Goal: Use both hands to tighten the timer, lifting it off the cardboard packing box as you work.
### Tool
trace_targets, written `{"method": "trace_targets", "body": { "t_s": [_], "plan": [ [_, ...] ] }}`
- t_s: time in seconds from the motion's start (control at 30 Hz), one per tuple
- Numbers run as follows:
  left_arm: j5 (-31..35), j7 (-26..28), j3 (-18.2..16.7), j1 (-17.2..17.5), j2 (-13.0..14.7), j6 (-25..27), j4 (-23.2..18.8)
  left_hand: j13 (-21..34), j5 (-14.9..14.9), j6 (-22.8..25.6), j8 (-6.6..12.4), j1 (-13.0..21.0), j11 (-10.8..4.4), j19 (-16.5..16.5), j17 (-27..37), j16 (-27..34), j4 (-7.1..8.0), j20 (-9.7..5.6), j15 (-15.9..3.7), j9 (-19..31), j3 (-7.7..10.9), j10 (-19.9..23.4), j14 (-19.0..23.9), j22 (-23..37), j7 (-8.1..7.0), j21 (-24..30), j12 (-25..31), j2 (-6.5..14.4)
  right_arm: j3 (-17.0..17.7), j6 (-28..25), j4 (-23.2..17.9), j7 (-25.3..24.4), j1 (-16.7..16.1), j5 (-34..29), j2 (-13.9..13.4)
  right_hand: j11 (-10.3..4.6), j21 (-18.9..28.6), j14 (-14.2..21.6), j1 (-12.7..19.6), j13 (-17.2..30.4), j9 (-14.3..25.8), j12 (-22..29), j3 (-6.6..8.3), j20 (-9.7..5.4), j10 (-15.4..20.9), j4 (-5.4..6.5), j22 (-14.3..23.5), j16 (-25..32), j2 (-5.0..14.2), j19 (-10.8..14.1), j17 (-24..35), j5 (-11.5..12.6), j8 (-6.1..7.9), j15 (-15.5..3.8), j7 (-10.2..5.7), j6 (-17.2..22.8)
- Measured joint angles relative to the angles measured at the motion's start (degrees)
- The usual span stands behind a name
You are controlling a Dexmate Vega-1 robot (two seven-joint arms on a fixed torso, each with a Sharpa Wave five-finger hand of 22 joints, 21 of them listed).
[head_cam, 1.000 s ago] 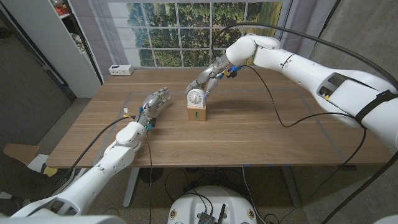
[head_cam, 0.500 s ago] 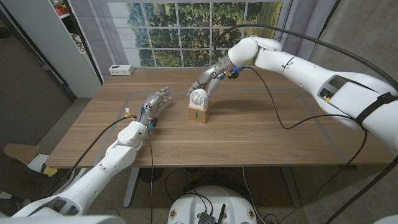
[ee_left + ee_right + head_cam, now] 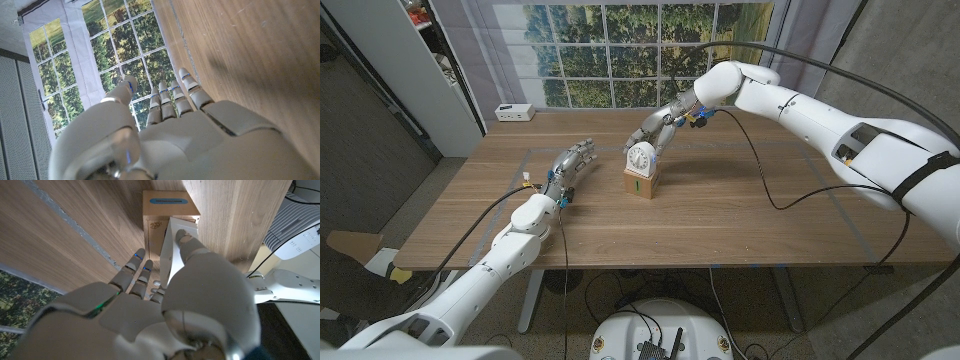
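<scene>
The wooden table (image 3: pixel 740 220) carries a small cardboard packing box (image 3: pixel 640 184) near its middle; the white timer (image 3: pixel 640 157) stands upright on top of that box; the right hand (image 3: pixel 660 127) reaches down from behind and is closing its thumb and fingers around the timer, not yet gripping it; the left hand (image 3: pixel 567 167) waits beside the box, apart from it, fingers straight and spread, holding nothing.
</scene>
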Motion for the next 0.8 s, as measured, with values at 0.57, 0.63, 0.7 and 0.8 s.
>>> {"method": "trace_targets", "body": {
  "t_s": [0.57,0.63,0.7,0.8],
  "plan": [
    [1.5,0.3,0.2,-0.7,0.0,-1.2,-0.2,0.0,0.0,2.2,0.89,1.0,-0.53,-0.2,0.0,0.0,-1.54,0.22,0.00,0.3,-1.04,0.5,0.6,0.0,-1.38,-0.5,0.0,-2.3,3.7,-3.0,3.7,-1.7,-0.8,7.7,0.6,0.46,0.4,3.0,0.9,1.6,0.8,1.8,-1.50,0.52,2.3,0.24,0.0,2.7,-0.16,2.3,1.8,-0.1,0.29,-0.04,0.04,1.8],
    [1.9,0.5,0.3,-0.8,0.1,-1.4,-0.5,0.0,-0.1,3.1,1.14,1.6,-0.72,-0.6,0.0,0.0,-2.07,0.29,-0.06,0.3,-1.57,0.7,0.6,0.0,-1.80,-0.5,0.0,-3.0,4.0,-3.5,3.7,-2.1,-1.0,8.3,0.5,0.52,0.4,3.6,0.9,1.6,0.8,2.0,-1.68,0.49,2.4,0.41,0.0,3.0,-0.16,2.5,1.9,-0.2,0.29,-0.10,0.03,1.8],
    [3.0,1.1,0.3,-0.8,0.4,-1.6,-0.9,0.0,-0.3,3.7,1.33,1.8,-0.95,-1.0,0.0,0.0,-2.49,0.39,-0.22,0.3,-1.99,1.0,0.4,0.0,-2.45,-0.9,0.0,-3.8,4.4,-4.3,3.6,-2.7,-1.2,8.7,0.3,0.52,0.4,4.1,0.8,1.6,0.8,2.2,-1.75,0.63,2.4,0.48,0.0,3.3,-0.16,2.8,2.0,-0.2,0.29,-0.05,0.03,1.8],
    [4.0,1.8,0.4,-0.7,1.0,-1.7,-2.1,0.0,-0.3,4.6,1.69,2.8,-1.23,-1.5,0.0,0.0,-3.12,0.44,-0.48,0.6,-2.62,0.8,0.6,-0.1,-3.34,-0.9,0.3,-4.8,5.0,-5.4,2.7,-3.6,-1.7,9.3,-0.2,0.56,0.4,4.7,0.4,1.6,0.9,2.3,-2.23,0.76,2.4,0.48,0.0,3.6,-0.39,2.9,2.2,-0.2,0.26,-0.03,0.32,2.1]
  ]
}}
